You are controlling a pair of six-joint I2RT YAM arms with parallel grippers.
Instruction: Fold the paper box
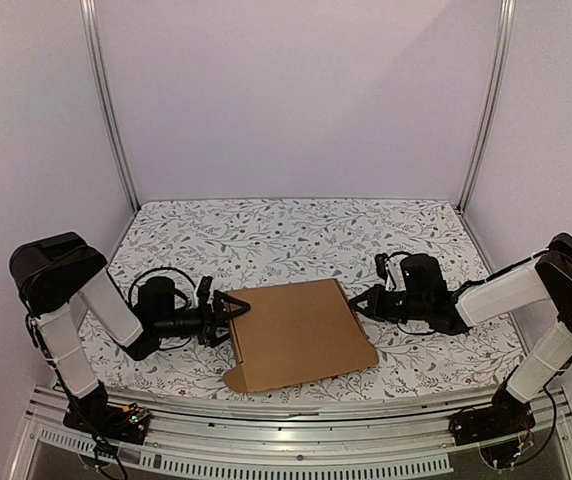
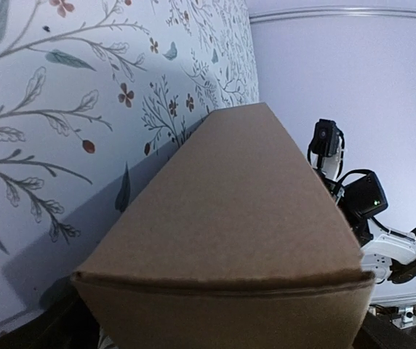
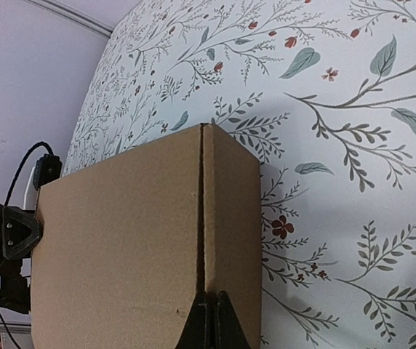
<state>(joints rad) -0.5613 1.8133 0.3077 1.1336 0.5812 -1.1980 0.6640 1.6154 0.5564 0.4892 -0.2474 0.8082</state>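
Lying flat on the table, the paper box is held by neither gripper; the left gripper is spread wide at its left edge; the right gripper is pinched empty against its right edge; sliding is judged likely under any one-sided push.

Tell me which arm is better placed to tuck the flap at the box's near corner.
Left, probably. The flap pokes out at the near-left corner of the paper box, nearer the open left gripper; the right gripper is shut at the opposite edge.
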